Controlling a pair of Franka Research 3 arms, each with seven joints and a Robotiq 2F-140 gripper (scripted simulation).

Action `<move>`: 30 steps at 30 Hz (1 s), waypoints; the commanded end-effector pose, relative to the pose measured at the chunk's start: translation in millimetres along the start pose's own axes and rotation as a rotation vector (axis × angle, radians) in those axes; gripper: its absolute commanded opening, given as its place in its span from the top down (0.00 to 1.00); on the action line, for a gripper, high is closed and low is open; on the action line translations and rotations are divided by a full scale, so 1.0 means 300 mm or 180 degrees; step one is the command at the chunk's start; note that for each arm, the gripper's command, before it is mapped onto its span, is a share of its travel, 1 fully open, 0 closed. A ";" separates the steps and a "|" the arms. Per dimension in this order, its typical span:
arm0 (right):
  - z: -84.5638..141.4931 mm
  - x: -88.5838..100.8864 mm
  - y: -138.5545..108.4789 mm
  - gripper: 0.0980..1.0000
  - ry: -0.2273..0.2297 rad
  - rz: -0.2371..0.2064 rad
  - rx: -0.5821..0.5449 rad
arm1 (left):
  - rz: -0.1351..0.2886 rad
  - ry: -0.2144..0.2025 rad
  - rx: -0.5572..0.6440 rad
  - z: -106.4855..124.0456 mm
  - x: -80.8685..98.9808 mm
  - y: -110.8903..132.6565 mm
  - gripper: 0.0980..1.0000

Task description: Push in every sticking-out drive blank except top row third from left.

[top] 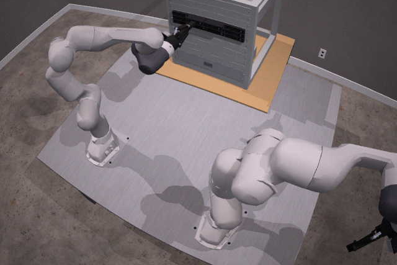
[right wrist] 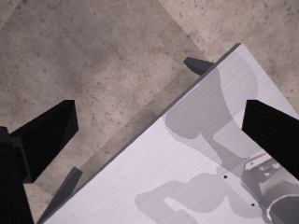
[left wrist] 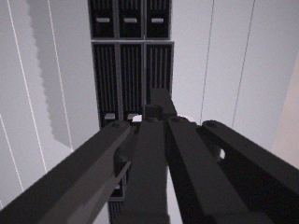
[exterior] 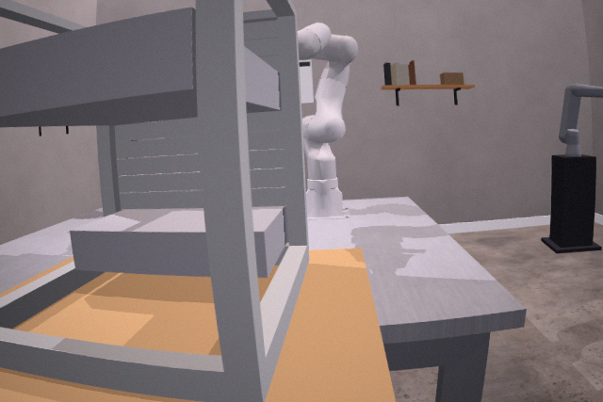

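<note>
The grey rack (top: 209,51) (exterior: 219,144) (left wrist: 192,56) stands upright, its black drive blanks (top: 235,33) (left wrist: 105,75) in a band across the front. In the top view, the two middle columns seem to show upper faces standing proud at the top; how far is unclear. My left gripper (top: 193,23) (left wrist: 158,102) is shut and empty, its tips at the second column from the left, over the right-hand row in the left wrist view. Contact cannot be told, and its fingers hide part of the blanks. My right gripper (top: 371,249) (right wrist: 160,115) is open and empty, away from the rack.
The rack stands on an orange board (top: 205,83) (exterior: 335,329) at the back of the grey table (top: 179,121) (exterior: 438,300) (right wrist: 140,173). The right arm's links stand at the table's front right. The right gripper hangs beyond the table edge, over the floor.
</note>
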State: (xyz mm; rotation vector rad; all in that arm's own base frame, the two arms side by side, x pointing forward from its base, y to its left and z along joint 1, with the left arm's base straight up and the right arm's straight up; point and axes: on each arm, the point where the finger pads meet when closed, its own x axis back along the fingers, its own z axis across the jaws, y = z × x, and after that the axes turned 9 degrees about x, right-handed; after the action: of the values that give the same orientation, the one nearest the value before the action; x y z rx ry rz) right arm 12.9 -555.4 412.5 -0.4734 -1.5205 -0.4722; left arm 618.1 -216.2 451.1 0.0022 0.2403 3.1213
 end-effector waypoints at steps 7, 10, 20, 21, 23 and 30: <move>0.007 0.001 0.000 0.00 0.0006 -0.0001 -0.0015 | -0.0005 0.0001 0.0011 0.003 -0.029 0.001 1.00; 0.007 0.001 0.000 0.00 0.0006 -0.0001 -0.0015 | -0.0005 0.0001 0.0011 0.003 -0.029 0.001 1.00; 0.007 0.001 0.000 0.00 0.0006 -0.0001 -0.0015 | -0.0005 0.0001 0.0011 0.003 -0.049 0.001 1.00; 0.007 0.001 0.000 0.00 0.0006 -0.0001 -0.0015 | -0.0005 0.0001 0.0011 0.003 -0.054 0.001 1.00; 0.007 0.001 0.000 0.00 0.0006 -0.0001 -0.0015 | -0.0005 0.0001 0.0011 0.003 -0.061 0.001 1.00; 0.007 0.001 0.000 0.00 0.0006 -0.0001 -0.0015 | -0.0005 0.0001 0.0011 0.003 -0.063 0.001 1.00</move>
State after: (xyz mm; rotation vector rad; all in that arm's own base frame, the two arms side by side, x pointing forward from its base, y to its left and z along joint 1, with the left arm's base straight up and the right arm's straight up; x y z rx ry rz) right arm 12.9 -555.4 412.5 -0.4734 -1.5205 -0.4722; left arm 636.4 -215.4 452.0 -0.0003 0.2352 3.1241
